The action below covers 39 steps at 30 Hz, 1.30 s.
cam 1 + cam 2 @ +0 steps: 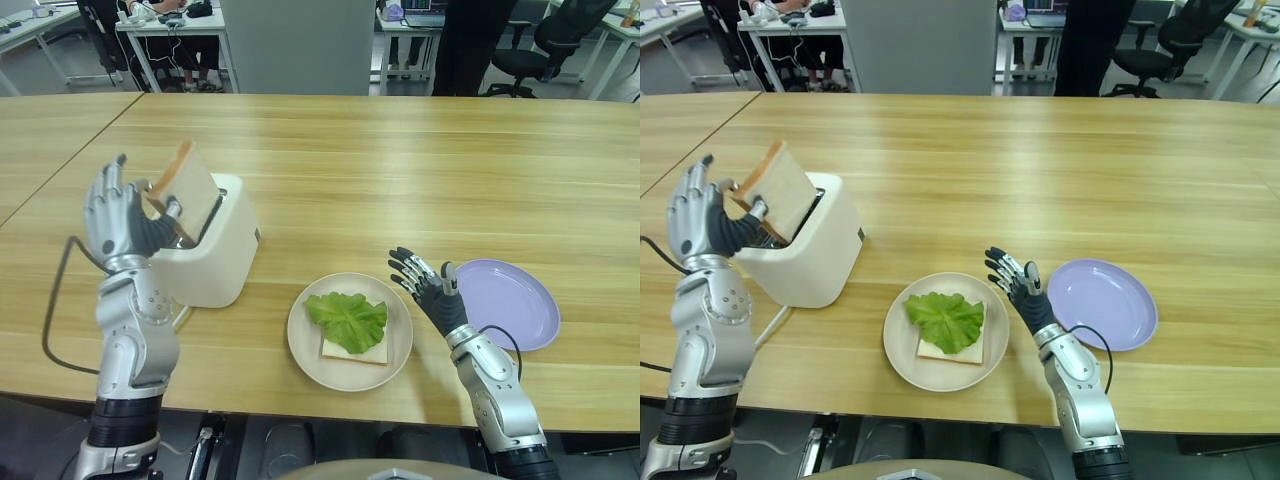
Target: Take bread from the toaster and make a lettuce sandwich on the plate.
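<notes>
The wooden table (420, 160) runs wide and bare across its far half, with open surface behind the toaster and both plates. Its near edge passes just below the plates.

The white toaster (215, 255) stands at the left, angled, well back from the near edge. A dark cable (52, 310) loops off the left arm beside it.

The cream plate (345, 284) sits centre front, close to the near edge and just right of the toaster, with a narrow gap between them. The empty purple plate (515, 300) lies to its right, apart from it.

The left hand (112, 212) is raised beside the toaster's left end, thumb and fingers clamped on a toast slice (782, 188). The slice is tilted, its lower corner over the slot.

The right hand (432, 288) hovers in the gap between the two plates, fingers spread and holding nothing.

On the cream plate, a lettuce leaf (347, 318) covers most of a bottom slice (358, 352).
</notes>
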### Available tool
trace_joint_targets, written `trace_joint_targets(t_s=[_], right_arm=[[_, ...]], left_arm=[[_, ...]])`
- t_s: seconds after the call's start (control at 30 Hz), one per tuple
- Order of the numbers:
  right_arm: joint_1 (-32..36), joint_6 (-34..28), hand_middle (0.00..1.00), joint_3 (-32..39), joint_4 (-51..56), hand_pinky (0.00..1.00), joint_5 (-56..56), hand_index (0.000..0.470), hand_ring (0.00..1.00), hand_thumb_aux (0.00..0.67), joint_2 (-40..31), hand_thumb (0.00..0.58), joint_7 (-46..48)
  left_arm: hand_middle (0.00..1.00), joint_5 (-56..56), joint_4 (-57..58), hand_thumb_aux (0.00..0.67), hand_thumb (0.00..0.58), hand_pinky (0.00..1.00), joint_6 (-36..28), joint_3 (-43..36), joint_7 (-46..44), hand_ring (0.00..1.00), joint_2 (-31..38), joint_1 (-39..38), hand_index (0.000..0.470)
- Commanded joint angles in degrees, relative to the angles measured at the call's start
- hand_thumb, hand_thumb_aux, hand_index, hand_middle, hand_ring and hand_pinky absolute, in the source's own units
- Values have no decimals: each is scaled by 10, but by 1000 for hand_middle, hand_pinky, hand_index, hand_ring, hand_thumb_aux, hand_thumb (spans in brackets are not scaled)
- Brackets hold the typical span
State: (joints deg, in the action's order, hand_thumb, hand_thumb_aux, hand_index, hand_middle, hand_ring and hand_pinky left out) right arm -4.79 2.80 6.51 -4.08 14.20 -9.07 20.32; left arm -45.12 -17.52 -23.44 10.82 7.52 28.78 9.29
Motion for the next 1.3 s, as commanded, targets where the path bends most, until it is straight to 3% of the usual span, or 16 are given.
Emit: trace_joint_targets(t_s=[0.03,0.3,0.6,0.8,1.3], right_arm=[[2,-4,0,-9,10,0,-6,0,0,0,1,0,1],[21,2,0,-19,10,0,-14,0,0,0,-6,0,-2],[46,67,0,-27,21,0,-110,0,0,0,-43,0,-31],[69,109,0,-41,41,0,-148,0,0,0,-73,0,-45],[82,164,0,-37,56,0,-197,0,0,0,-98,0,-50]], left_arm=[[0,25,-19,670,580,0,4,20,-3,0,-4,12,460],[0,152,-114,670,580,0,16,29,-67,0,-59,24,460],[0,324,-137,670,580,0,-25,-2,-170,0,-148,3,460],[0,363,-130,670,580,0,-26,-78,-147,0,-250,-76,460],[0,406,-108,670,580,0,2,-207,-56,0,-382,-224,460]])
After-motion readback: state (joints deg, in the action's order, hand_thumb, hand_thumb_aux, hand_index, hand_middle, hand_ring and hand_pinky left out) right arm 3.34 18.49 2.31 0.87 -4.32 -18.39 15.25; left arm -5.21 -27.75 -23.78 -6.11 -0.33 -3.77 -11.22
